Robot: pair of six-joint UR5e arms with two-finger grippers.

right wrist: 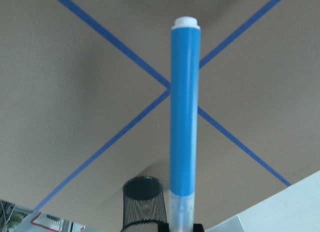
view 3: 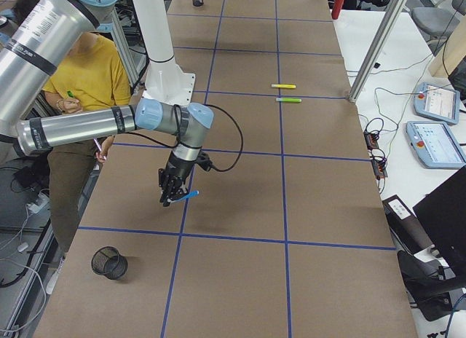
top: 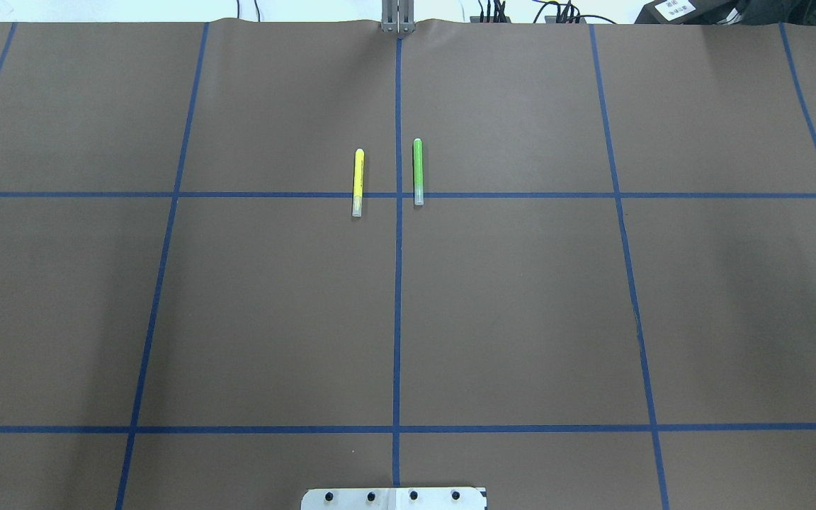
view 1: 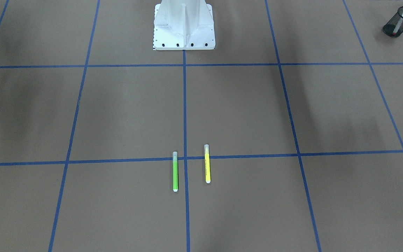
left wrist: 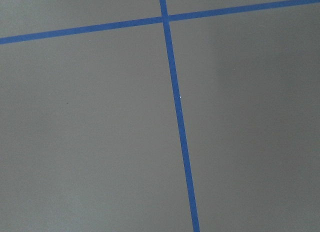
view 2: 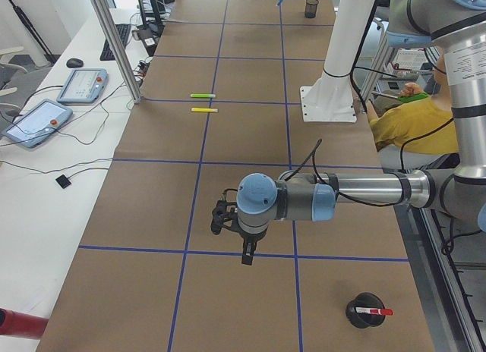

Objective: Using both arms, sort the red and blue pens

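Blue pen pinched at cap in right end effector; may swivel, miss mesh cup. Left end effector: can't tell.

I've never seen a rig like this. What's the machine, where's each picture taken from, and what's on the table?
It's a robot with two jointed arms on a white pedestal, at a brown table. Two pictures look down on the table from opposite sides, two look along it from its ends, two come from cameras on the wrists. A green marker and a yellow marker lie side by side, apart. A mesh cup at the robot's left end holds a red pen; a second cup stands at the right end. The right arm holds a blue pen in its jaws, above the table. The left arm hovers; whether its jaws are open, I cannot tell.
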